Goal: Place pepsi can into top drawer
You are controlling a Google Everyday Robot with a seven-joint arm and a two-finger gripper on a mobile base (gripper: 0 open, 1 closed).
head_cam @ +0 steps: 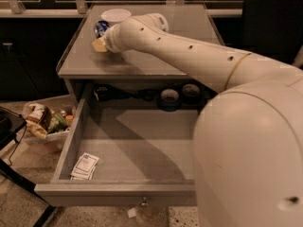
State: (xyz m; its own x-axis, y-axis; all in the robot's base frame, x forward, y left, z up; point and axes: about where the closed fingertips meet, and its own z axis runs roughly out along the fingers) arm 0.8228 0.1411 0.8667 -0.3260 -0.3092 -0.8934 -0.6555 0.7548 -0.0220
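Note:
The pepsi can point(100, 28), dark blue with a silver end, is held in my gripper above the grey table top point(156, 56) at the back left, just in front of a white bowl point(116, 15). My gripper point(100, 43) is at the end of the white arm, low over the table top around the can, with a yellowish fingertip showing. The top drawer point(137, 145) is pulled wide open below the table top, its front panel and small knob point(143, 202) nearest the camera.
A small white paper packet point(85, 166) lies in the drawer's front left corner. Rolls of tape point(169, 97) sit at the drawer's back. A tray of snack bags point(47, 121) stands on the floor to the left. My arm's big white body point(251, 160) fills the right.

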